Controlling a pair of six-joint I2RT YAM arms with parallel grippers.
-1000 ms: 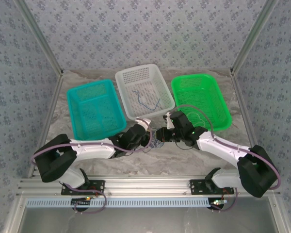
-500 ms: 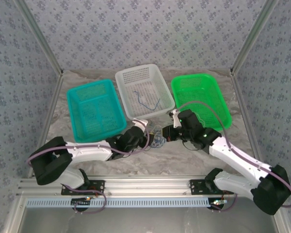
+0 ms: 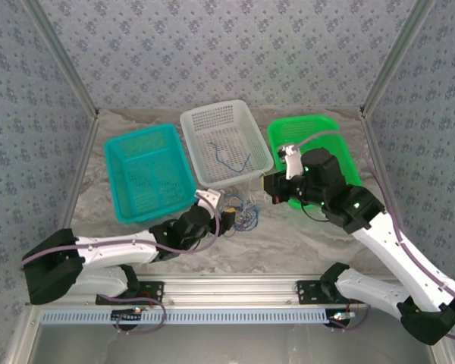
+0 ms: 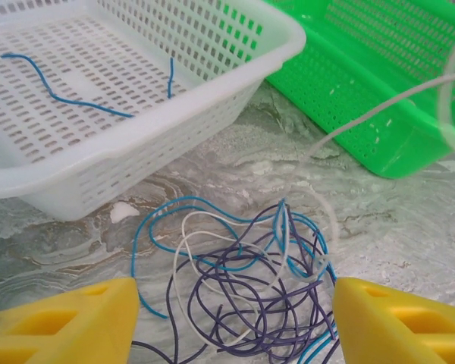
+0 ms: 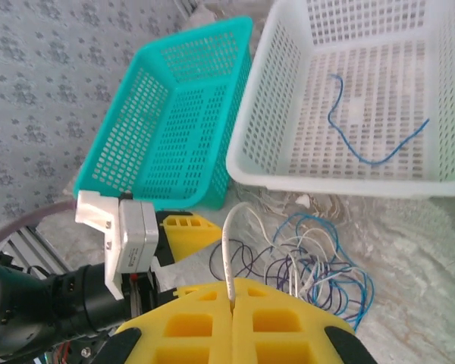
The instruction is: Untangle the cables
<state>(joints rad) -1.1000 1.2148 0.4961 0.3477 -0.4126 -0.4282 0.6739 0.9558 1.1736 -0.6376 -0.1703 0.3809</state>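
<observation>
Right gripper (image 5: 231, 302) pinched fully closed on a white cable (image 5: 225, 250). Left gripper (image 4: 236, 312) is wide open and empty, straddling the cables (image 3: 246, 218) just before the white basket (image 4: 159, 144). Risk: nothing anchors the knot, so a pull could drag it whole.

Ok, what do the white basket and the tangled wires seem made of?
The white basket: probably moulded plastic, slightly glossy, with a grid of holes. The tangled wires: seemingly plastic-sheathed, smooth blue, white and purple skins bending in loose curls; their cores cannot be seen.
</observation>
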